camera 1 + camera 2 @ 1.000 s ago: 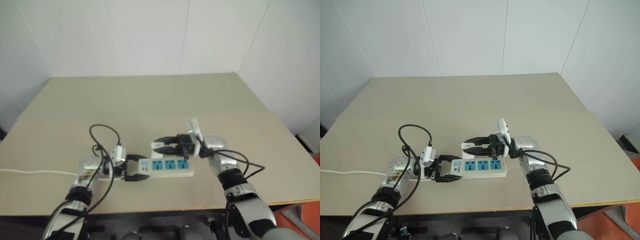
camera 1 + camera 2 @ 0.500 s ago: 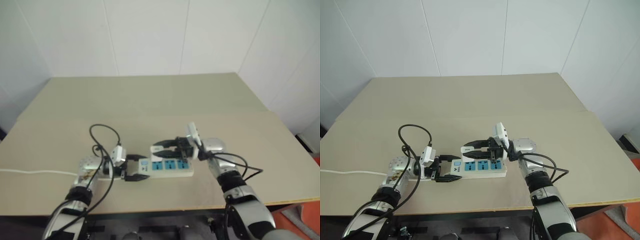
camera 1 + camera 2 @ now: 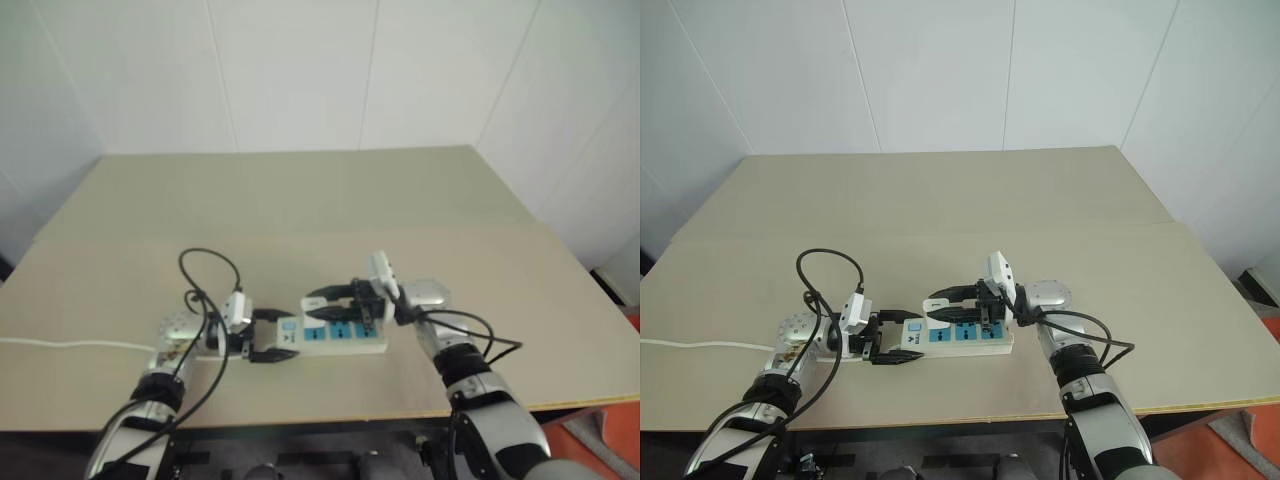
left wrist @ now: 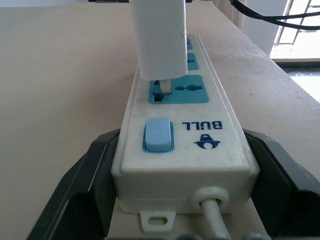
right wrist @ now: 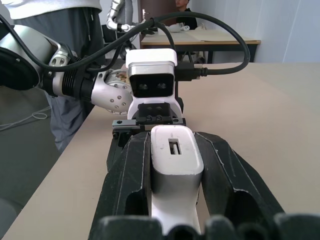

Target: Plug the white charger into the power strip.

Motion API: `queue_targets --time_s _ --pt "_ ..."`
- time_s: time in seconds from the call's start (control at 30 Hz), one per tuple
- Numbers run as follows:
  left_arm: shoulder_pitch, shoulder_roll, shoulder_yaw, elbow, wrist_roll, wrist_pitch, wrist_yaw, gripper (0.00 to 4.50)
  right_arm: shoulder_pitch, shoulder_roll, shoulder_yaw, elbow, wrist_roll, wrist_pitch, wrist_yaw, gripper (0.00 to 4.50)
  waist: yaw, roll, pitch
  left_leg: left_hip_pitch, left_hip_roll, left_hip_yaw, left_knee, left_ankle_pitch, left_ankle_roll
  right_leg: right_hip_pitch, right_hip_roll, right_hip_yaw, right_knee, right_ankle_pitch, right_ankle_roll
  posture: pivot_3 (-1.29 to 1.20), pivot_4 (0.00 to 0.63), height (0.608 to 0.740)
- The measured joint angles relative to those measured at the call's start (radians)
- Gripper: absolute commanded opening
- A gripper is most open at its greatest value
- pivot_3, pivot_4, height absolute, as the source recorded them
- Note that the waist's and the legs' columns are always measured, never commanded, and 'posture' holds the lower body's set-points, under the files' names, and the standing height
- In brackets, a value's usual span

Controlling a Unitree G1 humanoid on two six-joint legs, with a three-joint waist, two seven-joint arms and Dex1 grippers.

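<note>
item one, the power strip (image 3: 958, 336): i see it lying flat on the tan table (image 3: 940, 200), cord end toward my left, three blue sockets and a blue switch (image 4: 158, 135) facing up. my left gripper (image 3: 902, 338) has its black fingers spread wide around the cord end, one on each long side of the strip; from the left wrist view i can't tell if they press the casing.

item two, the white charger (image 4: 159, 37): clenched between the fingers of my right gripper (image 3: 940, 303), held upright over the socket (image 4: 178, 93) nearest the switch. its prongs reach into that socket's slots, the body not yet seated flush.

item three, a thin white cord (image 3: 700, 345) running off the table's left edge.
</note>
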Motion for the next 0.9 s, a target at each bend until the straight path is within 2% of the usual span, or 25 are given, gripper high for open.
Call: queue_targets --time_s 0.9 --pt "-0.004 -0.006 -0.002 0.019 0.014 -0.016 0.006 3.28 0.02 -0.019 0.039 -0.035 -0.026 -0.029 -0.045 1.15 0.0 0.0 -0.001 0.01 0.0 -0.001 -0.002 0.0 0.0 0.012 0.0 -0.001 -0.004 0.0 0.0 0.0 0.15 0.74"
